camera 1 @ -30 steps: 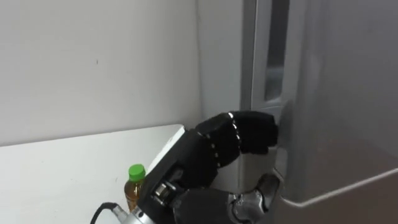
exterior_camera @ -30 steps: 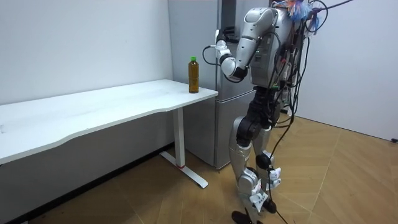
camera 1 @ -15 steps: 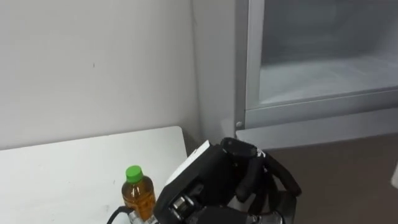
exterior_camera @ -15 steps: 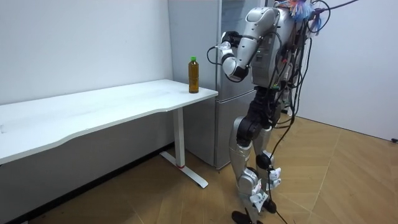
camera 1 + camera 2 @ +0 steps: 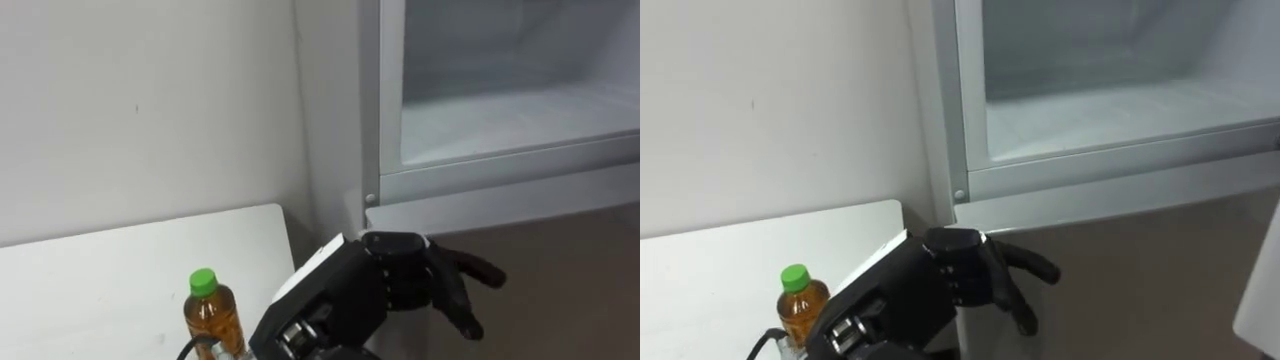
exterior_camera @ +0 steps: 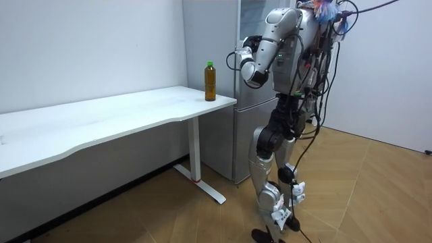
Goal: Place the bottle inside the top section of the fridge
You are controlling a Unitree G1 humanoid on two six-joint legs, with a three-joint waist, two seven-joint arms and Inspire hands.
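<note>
Status: door step looks done, bottle step not started. The upper fridge compartment [image 5: 520,115] stands open at far right, and its pale floor is bare as far as I can see in. The bottle [image 5: 214,320], amber liquid with a green cap, stands upright on the white tabletop [image 5: 100,270] at the near left, close to the tabletop's right end and just left of the fridge. Nothing is touching it. The left robot hand [image 5: 405,290] hangs in front of the lower fridge door [image 5: 560,260], below the open compartment and to the right of the bottle. Its fingers are partly curled, pointing right, and it holds nothing. It is near the bottle but apart from it, and its back is turned toward the bottle rather than its palm. The room view shows the robot standing upright in front of the fridge, left arm raised at chest height, with the bottle on the tabletop corner next to the fridge side. What's left, as I read it: swing the left robot hand back left, get the palm onto the bottle body, close on it, lift it clear of the tabletop, carry it up and right over the compartment sill, set it upright inside and let go. Shutting the door is likely to follow. Rough call: one step of three or four is complete, and the grasp is the next gate.
</note>
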